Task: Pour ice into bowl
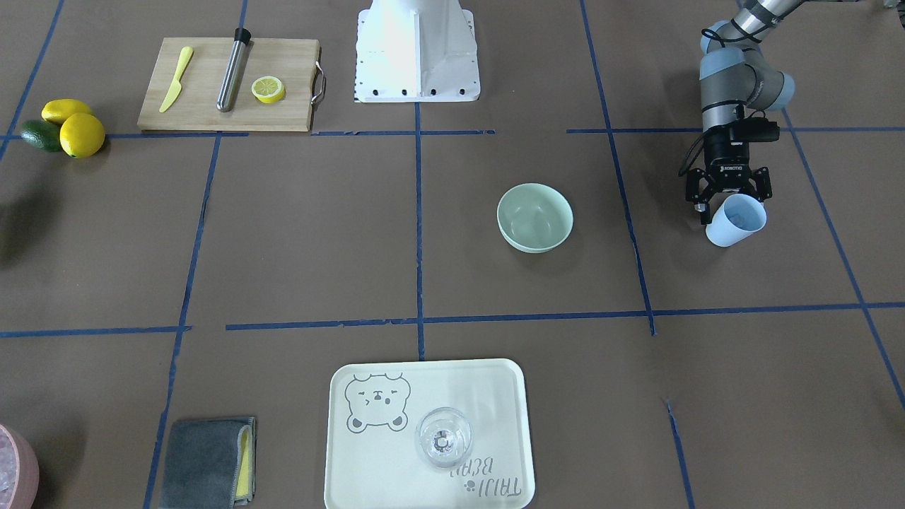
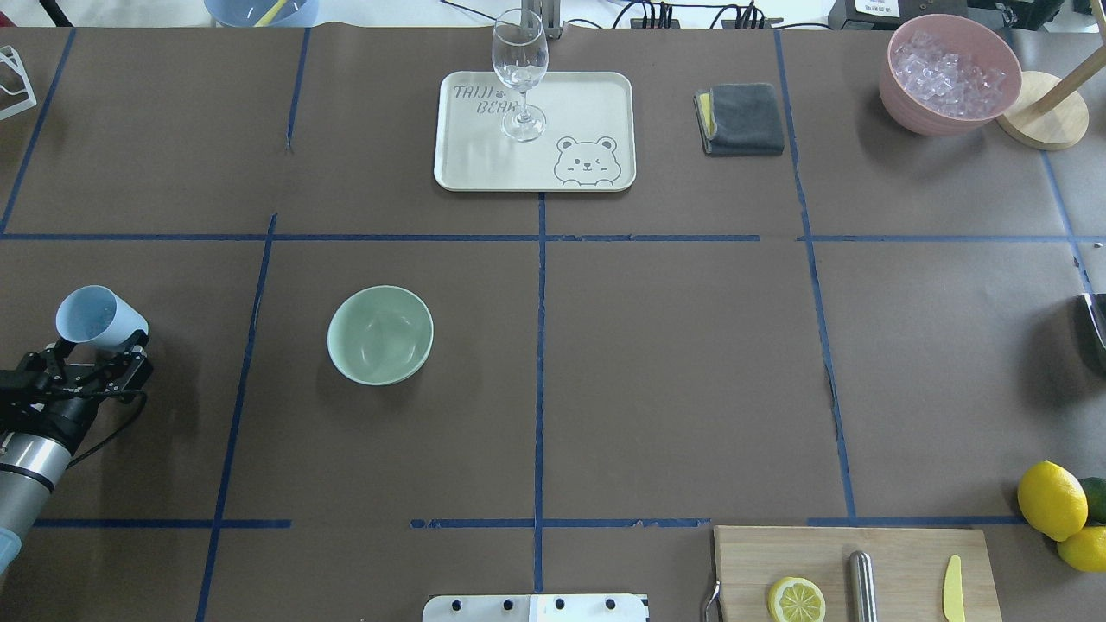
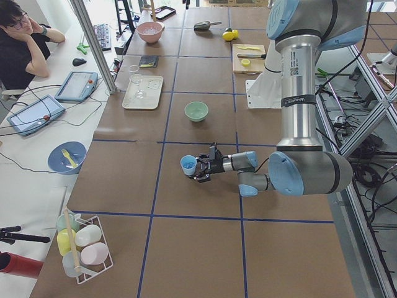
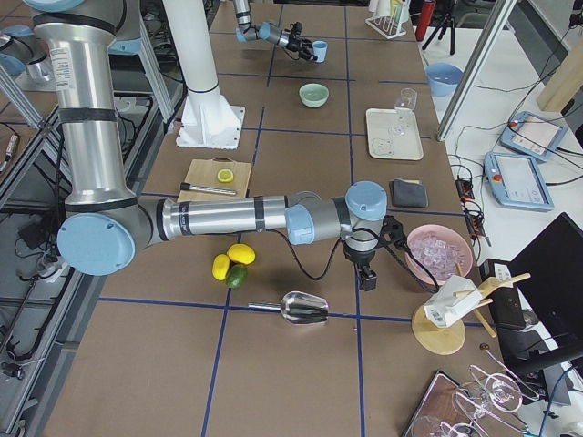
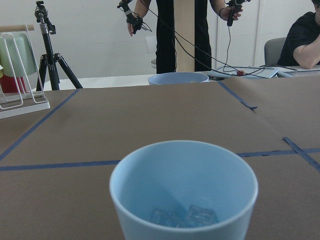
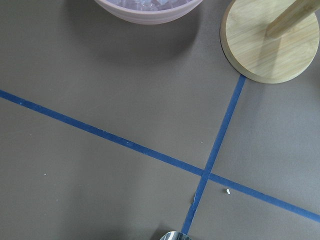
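Observation:
My left gripper (image 2: 97, 347) is open around a light blue cup (image 2: 95, 313) near the table's left end. It also shows in the front view (image 1: 732, 205) with the cup (image 1: 737, 220) roughly upright. In the left wrist view a few small clear ice cubes (image 5: 186, 216) lie in the bottom of the cup (image 5: 184, 180). The pale mint-green bowl (image 2: 380, 334) stands empty well to the right of the cup, and shows in the front view (image 1: 535, 217). My right gripper (image 4: 367, 278) hangs beside the pink container; it is open.
A pink container of crushed ice (image 2: 950, 73) and a wooden stand (image 2: 1041, 121) are at the far right. A wine glass (image 2: 519, 73) stands on a tray (image 2: 596, 104) beside a grey cloth (image 2: 741, 118). A cutting board (image 2: 899, 553), lemons (image 2: 1050, 499) and a metal scoop (image 4: 305, 309) lie near right.

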{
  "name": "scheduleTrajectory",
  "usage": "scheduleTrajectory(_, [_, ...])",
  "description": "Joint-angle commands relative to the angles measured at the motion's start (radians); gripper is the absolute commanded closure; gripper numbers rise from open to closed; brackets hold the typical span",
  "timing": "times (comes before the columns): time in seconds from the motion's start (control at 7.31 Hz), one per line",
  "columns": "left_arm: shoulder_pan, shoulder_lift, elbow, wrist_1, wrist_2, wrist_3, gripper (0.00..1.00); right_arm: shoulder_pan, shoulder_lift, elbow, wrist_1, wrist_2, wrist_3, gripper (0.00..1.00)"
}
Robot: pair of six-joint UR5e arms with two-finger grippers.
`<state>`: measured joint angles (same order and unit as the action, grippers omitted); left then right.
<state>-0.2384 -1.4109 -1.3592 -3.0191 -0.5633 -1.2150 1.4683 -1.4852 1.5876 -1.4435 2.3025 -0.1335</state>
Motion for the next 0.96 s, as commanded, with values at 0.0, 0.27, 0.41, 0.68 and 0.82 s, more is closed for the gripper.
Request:
scheduleTrajectory(0.0, [-0.039,-0.014,0.003,0.000,-0.035,-0.035,0.01,0.001,-0.001,0.000,0.000,0.000,-0.001,0.00])
scheduleTrajectory(0.27, [-0.055,-0.037,0.003,0.003,-0.032,-0.043,0.01,0.001,-0.001,0.000,0.000,0.000,-0.002,0.00])
scheduleTrajectory(0.41, [-0.055,-0.045,0.003,0.020,-0.027,-0.046,0.01,0.001,-0.003,0.000,0.000,0.000,-0.002,0.00])
scheduleTrajectory(0.68, [-0.055,-0.046,0.006,0.038,-0.026,-0.046,0.01,0.001,-0.003,0.000,0.000,0.000,-0.002,0.00])
scheduleTrajectory(0.82, [-0.055,-0.048,0.008,0.039,-0.026,-0.044,0.04,0.001,-0.003,0.000,0.000,0.000,-0.002,0.00])
